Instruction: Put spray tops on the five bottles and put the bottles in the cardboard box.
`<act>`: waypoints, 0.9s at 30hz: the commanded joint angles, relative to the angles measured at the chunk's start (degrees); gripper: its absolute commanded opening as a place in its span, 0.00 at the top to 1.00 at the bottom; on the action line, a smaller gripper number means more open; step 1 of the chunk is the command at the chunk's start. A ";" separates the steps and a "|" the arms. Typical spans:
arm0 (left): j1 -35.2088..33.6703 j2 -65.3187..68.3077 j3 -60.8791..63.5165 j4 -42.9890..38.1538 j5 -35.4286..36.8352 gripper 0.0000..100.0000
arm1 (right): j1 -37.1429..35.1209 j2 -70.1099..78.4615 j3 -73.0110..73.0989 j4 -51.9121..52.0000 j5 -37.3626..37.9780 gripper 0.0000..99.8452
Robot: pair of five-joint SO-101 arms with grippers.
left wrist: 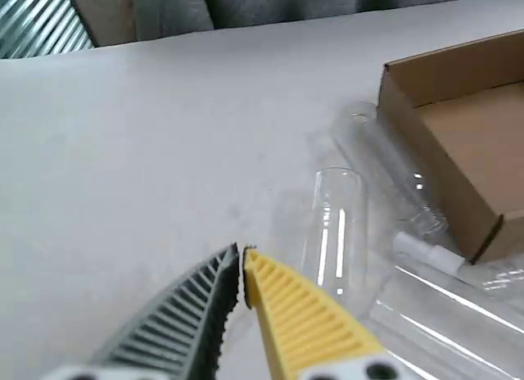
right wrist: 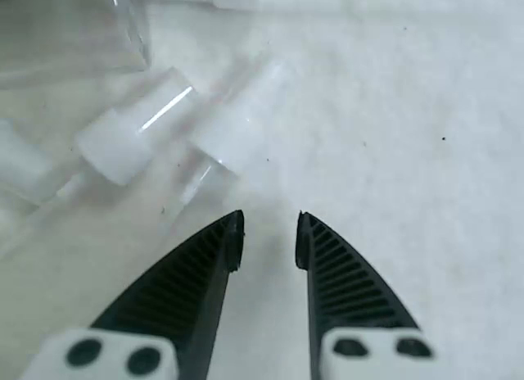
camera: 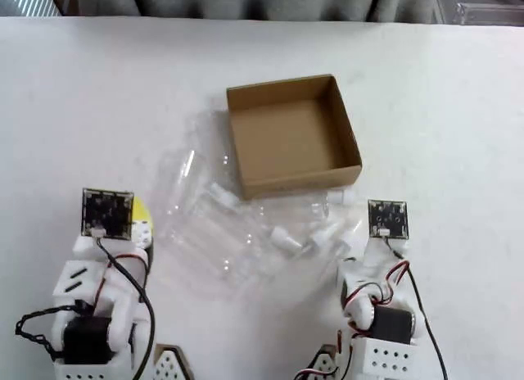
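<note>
Worktop [camera: 426, 110] is carrying everything. The cardboard box [camera: 299, 182] is sitting open and empty, ahead of both arms and closer to the right one.

The clear bottles [camera: 205, 224] are lying on their sides in a loose heap between the arms, short of the box. I cannot tell whether any is capped.

The left gripper [left wrist: 241, 261] is hovering with its jaws closed tip to tip and holding nothing. The nearest bottle [left wrist: 336, 224] is lying just ahead of it, off toward the box side, with its long axis running roughly away from the gripper.

The right gripper [right wrist: 268, 237] is hanging low over the worktop, jaws parted by a narrow gap and empty. Two spray tops [right wrist: 123, 142] are lying just ahead of it, toward the other arm's side. Their stems are angling across the line of the jaws.

Judgement: the right arm is nearer the tops and the left arm nearer the bottles. The right gripper is needing a wider opening and a shift toward the heap before closing.
</note>
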 commanded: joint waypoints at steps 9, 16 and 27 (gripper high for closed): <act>3.38 35.12 -23.74 -3.96 -0.35 0.97 | 0.57 -0.75 -0.35 0.04 0.44 0.92; 6.02 61.49 -35.34 -8.35 0.00 0.79 | 0.75 -0.75 -0.35 0.04 0.44 0.92; 5.85 94.29 -51.16 -14.15 -0.26 0.76 | 0.75 -0.75 -0.35 -0.04 0.44 0.92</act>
